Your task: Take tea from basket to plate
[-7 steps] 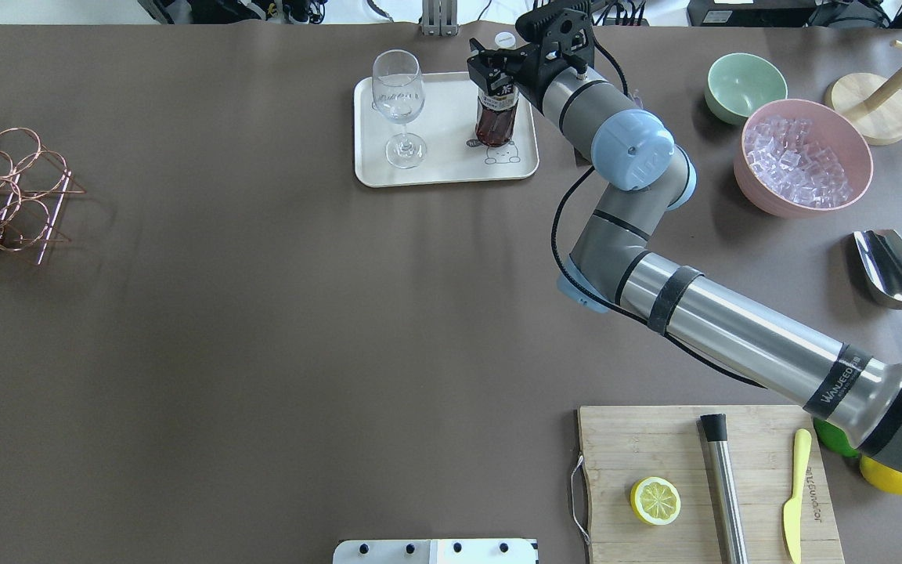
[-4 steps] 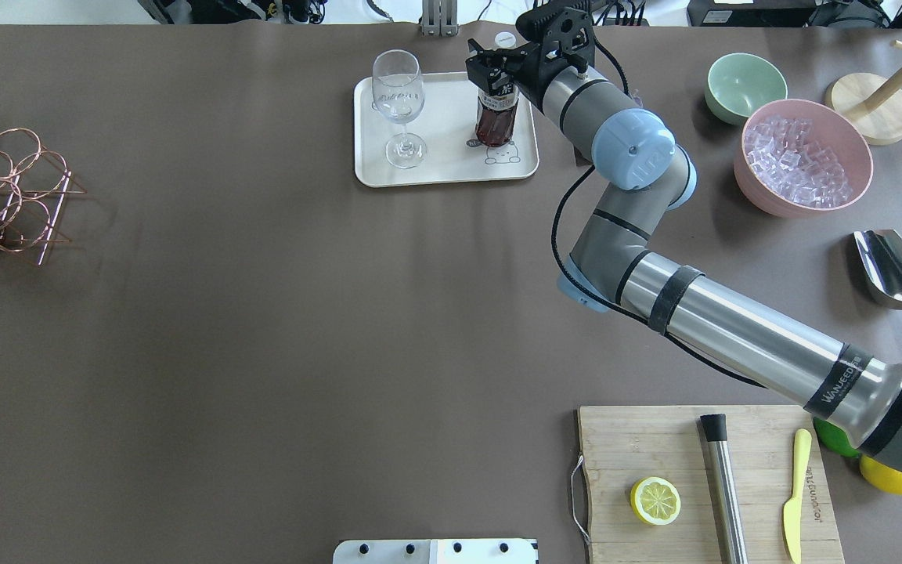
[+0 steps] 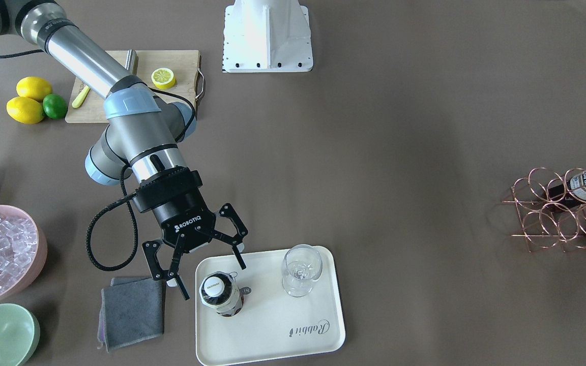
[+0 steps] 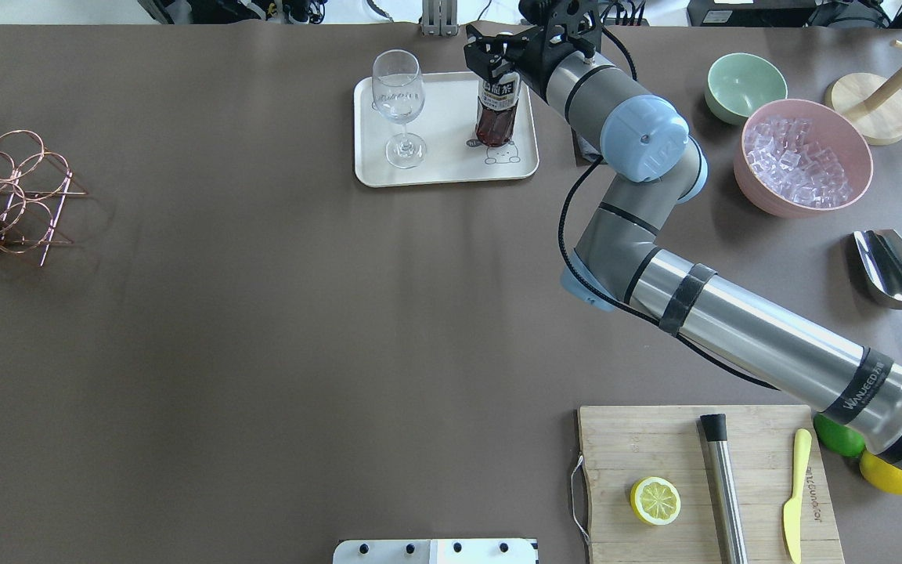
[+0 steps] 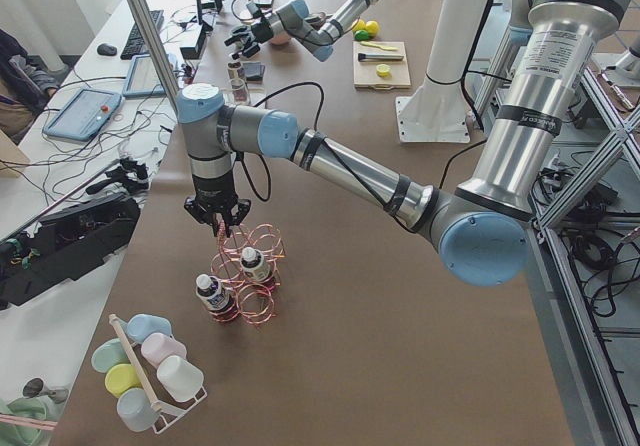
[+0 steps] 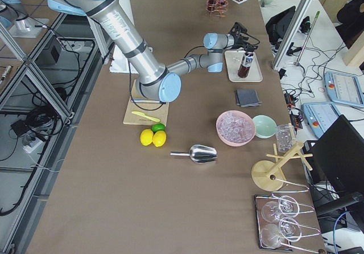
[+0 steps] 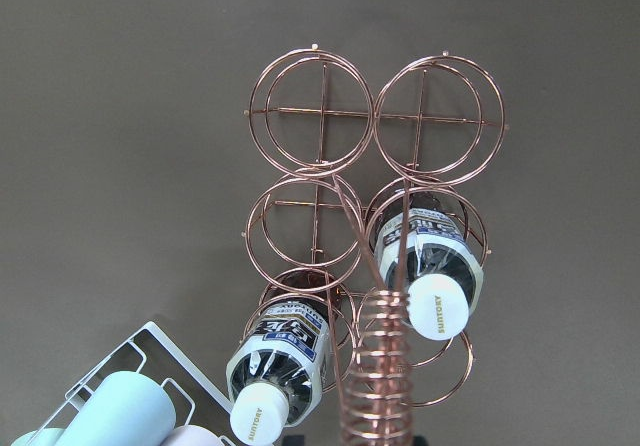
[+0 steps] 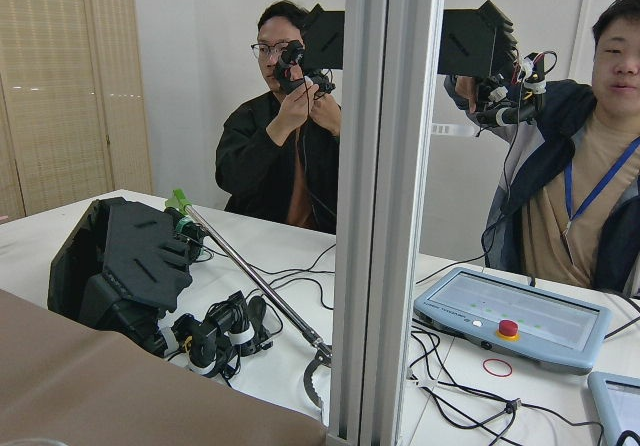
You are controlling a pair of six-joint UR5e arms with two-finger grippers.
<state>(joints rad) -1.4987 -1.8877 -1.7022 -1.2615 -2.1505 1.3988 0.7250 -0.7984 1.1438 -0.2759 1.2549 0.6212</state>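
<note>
Brown counter (image 4: 263, 313): a cream tray (image 3: 272, 335) holds one upright tea bottle (image 3: 221, 295) and one wine glass (image 3: 300, 269), with the right pincer (image 3: 214, 281) spread wide, gripping nothing, at the bottle's cap. The copper rack (image 7: 323, 113) holds two more bottles (image 7: 285, 366); whether the left pincer (image 5: 222, 216) above it is clenched, I can't tell.

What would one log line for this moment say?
right claw: open beside tea | tea: upright on plate | left claw: over basket, grip unclear

A pink bowl (image 4: 768, 202) holds ice cubes (image 4: 795, 160) beside a green bowl (image 4: 745, 86). On the wooden board (image 4: 631, 439) lie a half lemon (image 4: 655, 501) and a yellow knife (image 4: 795, 493).
</note>
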